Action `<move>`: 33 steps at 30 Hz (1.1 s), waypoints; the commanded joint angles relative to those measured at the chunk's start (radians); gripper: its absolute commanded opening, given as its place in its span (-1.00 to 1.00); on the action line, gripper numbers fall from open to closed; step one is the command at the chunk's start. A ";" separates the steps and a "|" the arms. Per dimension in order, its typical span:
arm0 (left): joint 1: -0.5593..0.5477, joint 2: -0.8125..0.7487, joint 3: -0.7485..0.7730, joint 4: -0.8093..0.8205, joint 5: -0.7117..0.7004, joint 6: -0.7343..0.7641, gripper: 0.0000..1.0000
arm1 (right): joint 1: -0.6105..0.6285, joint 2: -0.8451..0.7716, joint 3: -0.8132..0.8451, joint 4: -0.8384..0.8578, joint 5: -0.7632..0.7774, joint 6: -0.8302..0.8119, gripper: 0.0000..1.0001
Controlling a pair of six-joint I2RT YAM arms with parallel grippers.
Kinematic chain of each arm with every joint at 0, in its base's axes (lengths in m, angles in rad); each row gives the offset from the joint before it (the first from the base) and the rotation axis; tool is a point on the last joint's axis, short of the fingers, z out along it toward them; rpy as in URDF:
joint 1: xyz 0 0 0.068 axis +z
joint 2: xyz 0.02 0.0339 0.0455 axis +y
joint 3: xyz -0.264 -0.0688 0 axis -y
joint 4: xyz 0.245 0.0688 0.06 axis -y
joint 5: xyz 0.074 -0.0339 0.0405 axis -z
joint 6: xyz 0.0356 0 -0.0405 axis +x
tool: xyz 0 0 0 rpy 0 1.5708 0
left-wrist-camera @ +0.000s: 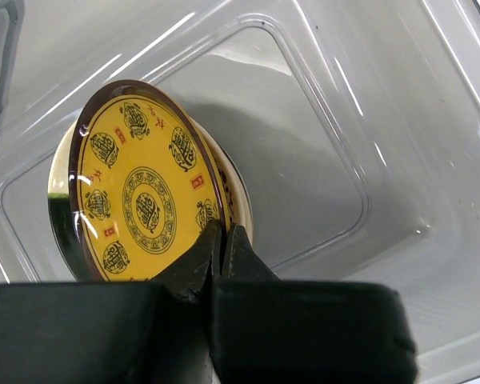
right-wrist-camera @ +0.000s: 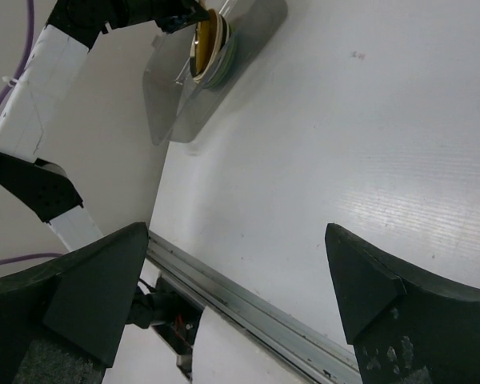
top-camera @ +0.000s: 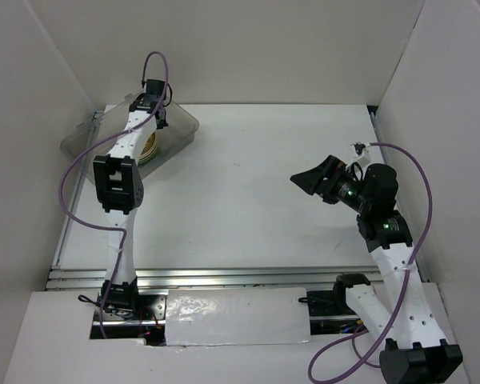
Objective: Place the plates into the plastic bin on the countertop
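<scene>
Your left gripper (left-wrist-camera: 222,240) is pinched shut on the rim of the mustard-gold plate (left-wrist-camera: 136,200), which is tilted atop the other plates (left-wrist-camera: 58,172) inside the plastic bin (left-wrist-camera: 328,144). Your right gripper (right-wrist-camera: 236,268) hangs over the countertop (top-camera: 256,200), fingers wide apart.

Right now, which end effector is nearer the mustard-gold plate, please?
Left. The left end effector pinches the mustard-gold plate inside the plastic bin; the right end effector hangs open, far away.

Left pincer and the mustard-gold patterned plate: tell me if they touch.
Touching. Left wrist view: the left pincer pinches the mustard-gold patterned plate by its rim, with no gap showing.
</scene>
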 commanded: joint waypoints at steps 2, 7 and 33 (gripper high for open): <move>-0.025 -0.039 -0.020 0.016 0.023 -0.022 -1.00 | 0.018 -0.006 0.036 0.060 0.023 0.002 0.99; -0.031 -0.049 -0.010 -0.022 -0.041 -0.036 -1.00 | 0.025 -0.018 0.038 0.046 0.029 -0.004 0.99; -0.188 -0.935 -0.494 -0.096 -0.040 -0.134 0.99 | 0.133 0.057 0.391 -0.306 0.461 -0.248 1.00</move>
